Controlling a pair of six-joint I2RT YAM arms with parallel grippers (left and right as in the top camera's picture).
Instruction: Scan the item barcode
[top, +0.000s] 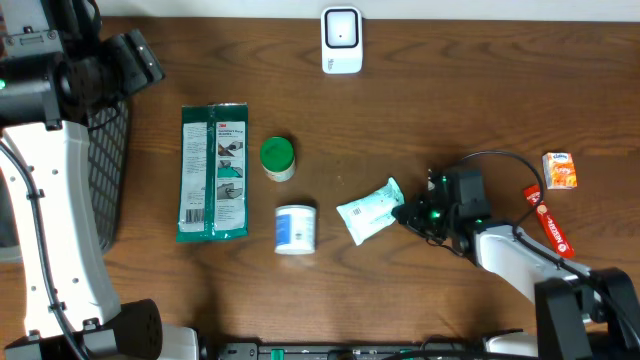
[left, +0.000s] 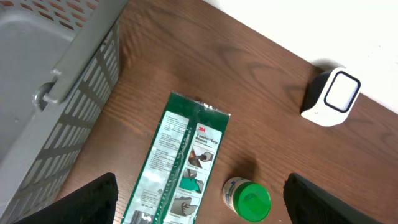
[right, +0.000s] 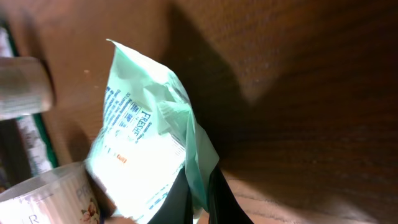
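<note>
A mint-green wipes packet (top: 370, 210) lies on the wooden table just right of centre. My right gripper (top: 407, 214) is shut on the packet's right edge. In the right wrist view the two dark fingers pinch the thin green seal of the packet (right: 146, 140), with the gripper (right: 200, 190) at the bottom of the frame. The white barcode scanner (top: 341, 40) stands at the table's far edge, also in the left wrist view as the scanner (left: 331, 97). My left gripper (left: 200, 186) hangs open high over the left side, holding nothing.
A long green 3M packet (top: 213, 172), a green-lidded bottle (top: 277, 158) and a white tub (top: 295, 229) lie left of the wipes. An orange box (top: 560, 170) and a red bar (top: 550, 222) sit at the right. A grey basket (left: 56, 87) stands at the far left.
</note>
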